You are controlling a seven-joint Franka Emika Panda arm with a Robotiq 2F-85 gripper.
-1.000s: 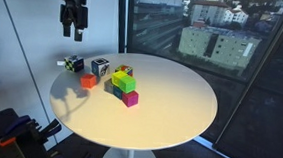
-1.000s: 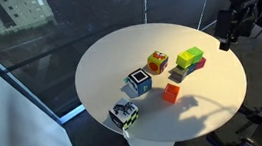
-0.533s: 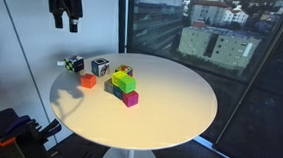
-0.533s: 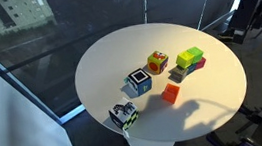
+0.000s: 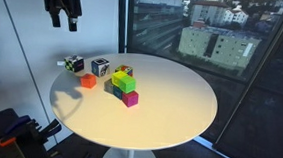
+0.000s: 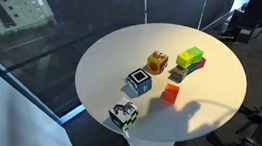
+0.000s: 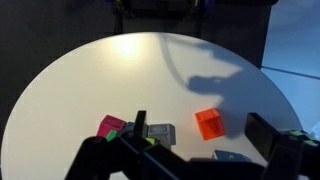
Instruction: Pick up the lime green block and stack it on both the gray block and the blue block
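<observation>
The lime green block [image 5: 124,82] sits raised on a tight cluster of cubes near the table's middle; it also shows in an exterior view [image 6: 191,57]. The gray block [image 6: 180,74] is under and beside it, and shows in the wrist view [image 7: 160,132]. The blue block [image 5: 114,88] shows as a dark edge under it. My gripper [image 5: 63,25] is open and empty, high above the table's far left edge and well clear of the cluster. In the wrist view its fingers [image 7: 200,135] are spread wide, and the lime green block is mostly hidden behind one of them.
A magenta cube [image 5: 130,98] touches the cluster. An orange cube [image 5: 87,81] lies alone, also in the wrist view [image 7: 209,123]. Patterned cubes [image 6: 138,81], [image 6: 157,62], [image 6: 124,115] stand on the round white table [image 5: 180,107]. A glass wall is behind it.
My gripper has risen and drawn away from the table, leaving one exterior view at the right edge. The blocks have not moved.
</observation>
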